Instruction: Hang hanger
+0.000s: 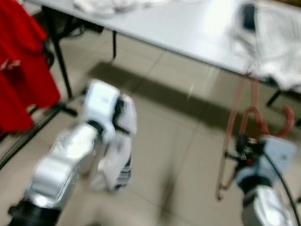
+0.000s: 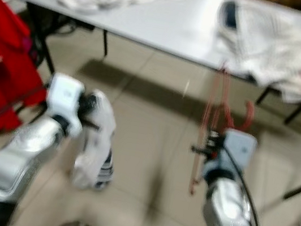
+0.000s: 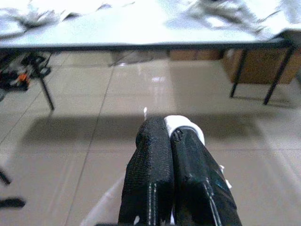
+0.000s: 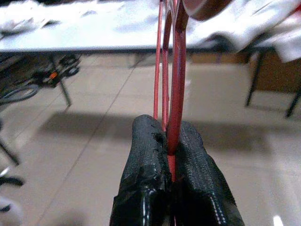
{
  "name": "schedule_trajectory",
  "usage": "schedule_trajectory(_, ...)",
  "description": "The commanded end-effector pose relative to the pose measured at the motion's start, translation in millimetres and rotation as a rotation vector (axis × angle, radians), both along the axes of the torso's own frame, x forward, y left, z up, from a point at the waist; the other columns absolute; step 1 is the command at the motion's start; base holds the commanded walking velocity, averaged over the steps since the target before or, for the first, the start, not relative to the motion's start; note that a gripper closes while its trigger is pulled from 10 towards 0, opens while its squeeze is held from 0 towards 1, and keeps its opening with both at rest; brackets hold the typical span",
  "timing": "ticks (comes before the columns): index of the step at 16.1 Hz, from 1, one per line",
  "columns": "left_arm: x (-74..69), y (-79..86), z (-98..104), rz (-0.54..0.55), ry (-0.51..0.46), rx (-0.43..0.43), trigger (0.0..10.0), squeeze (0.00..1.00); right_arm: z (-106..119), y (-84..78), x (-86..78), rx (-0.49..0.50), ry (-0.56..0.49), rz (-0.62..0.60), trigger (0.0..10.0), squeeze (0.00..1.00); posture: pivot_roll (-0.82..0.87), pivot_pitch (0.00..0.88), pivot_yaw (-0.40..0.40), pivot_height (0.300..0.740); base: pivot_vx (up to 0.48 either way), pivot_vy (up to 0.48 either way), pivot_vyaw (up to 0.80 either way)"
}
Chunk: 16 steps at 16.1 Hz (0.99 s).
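Currently my right gripper (image 4: 170, 146) pinches the thin red plastic hanger (image 1: 238, 132); my left gripper (image 3: 170, 141) clamps white cloth (image 1: 115, 159). Swinging could snag the table's (image 1: 180, 34) edge.

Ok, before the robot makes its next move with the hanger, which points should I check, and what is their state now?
1. Right gripper shut on the red hanger: ok.
2. Hanger hook free of the white clothes on the grey table: cannot tell, blurred.
3. Left gripper holding the white garment: ok, fingers closed on it.
4. Rack with red clothes at the robot's left within reach: cannot tell.
5. Free rail space on that rack: cannot tell.
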<state>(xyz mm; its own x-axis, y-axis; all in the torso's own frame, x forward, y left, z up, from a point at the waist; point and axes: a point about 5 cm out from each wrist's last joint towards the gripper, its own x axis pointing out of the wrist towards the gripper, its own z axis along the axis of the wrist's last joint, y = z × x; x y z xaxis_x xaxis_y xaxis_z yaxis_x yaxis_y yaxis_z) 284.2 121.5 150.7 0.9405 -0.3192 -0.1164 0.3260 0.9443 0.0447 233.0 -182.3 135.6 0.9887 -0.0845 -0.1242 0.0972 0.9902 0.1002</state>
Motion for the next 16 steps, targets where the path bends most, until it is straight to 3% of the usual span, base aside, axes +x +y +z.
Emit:
schedule_trajectory(1, 0.5, 7.2, 5.3, 0.017, -0.024, 0.010, 10.0, 0.00, 0.1, 4.0, -0.8, 0.006, -0.001, 0.009, 10.0, 0.00, 0.01, 0.095, 0.040, 0.740, 0.000, -0.360, 0.00)
schedule_trajectory(5, 0.5, 6.0, 5.1, 0.009, -0.023, 0.012, 10.0, 0.00, -1.0, 3.4, -1.4, 0.013, 0.003, 0.006, 10.0, 0.00, 0.00, 0.094, 0.042, 0.740, 0.000, -0.353, 0.00)
schedule_trajectory(9, 1.4, 4.0, 6.7, 0.008, -0.019, -0.016, 10.0, 0.00, -1.3, 3.9, -0.8, 0.017, 0.003, 0.010, 10.0, 0.00, 0.01, 0.087, 0.045, 0.740, 0.000, 0.000, 0.00)
schedule_trajectory(16, 1.8, 7.0, 8.4, 0.020, -0.058, 0.028, 10.0, 0.00, -1.7, 6.7, -0.8, 0.035, 0.012, 0.030, 10.0, 0.00, 0.01, 0.093, 0.041, 0.740, 0.000, 0.000, 0.00)
